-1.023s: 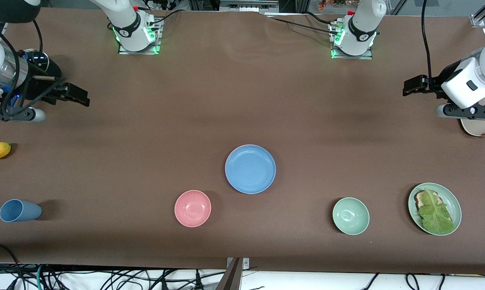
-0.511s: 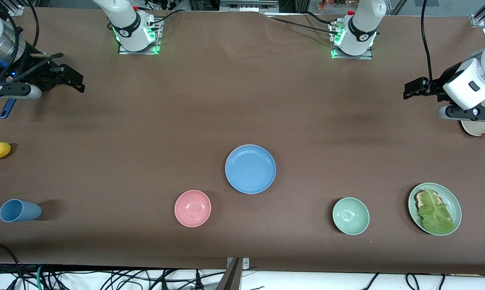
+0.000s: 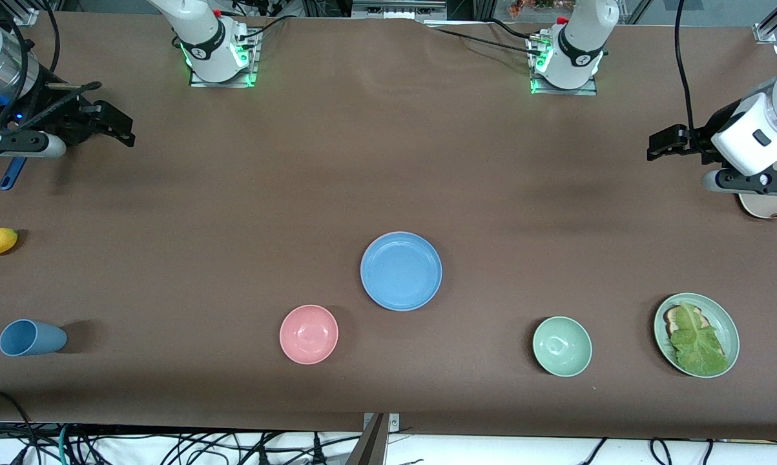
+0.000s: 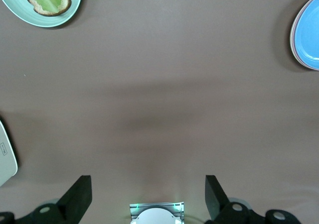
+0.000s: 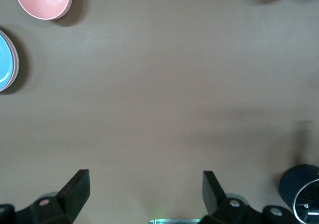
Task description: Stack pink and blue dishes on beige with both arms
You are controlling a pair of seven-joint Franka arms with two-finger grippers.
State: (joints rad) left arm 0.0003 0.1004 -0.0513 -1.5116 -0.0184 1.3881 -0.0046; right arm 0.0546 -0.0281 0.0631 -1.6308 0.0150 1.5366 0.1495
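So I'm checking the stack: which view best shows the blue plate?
The front view: the blue plate shows whole. Both wrist views cut it at the frame edge, though they show rims of plates stacked beneath it.

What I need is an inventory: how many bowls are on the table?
2. The small deep matte pink bowl sits nearer the front camera than the flat light blue plate; the small deep matte green bowl, toward the left arm's end. None seems hidden.

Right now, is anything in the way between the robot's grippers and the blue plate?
No, nothing visible. The blue plate sits mid-table on a pink rim, so it seems already stacked. Only bare table lies between it and the open left gripper and open right gripper, both waiting at the table's ends.
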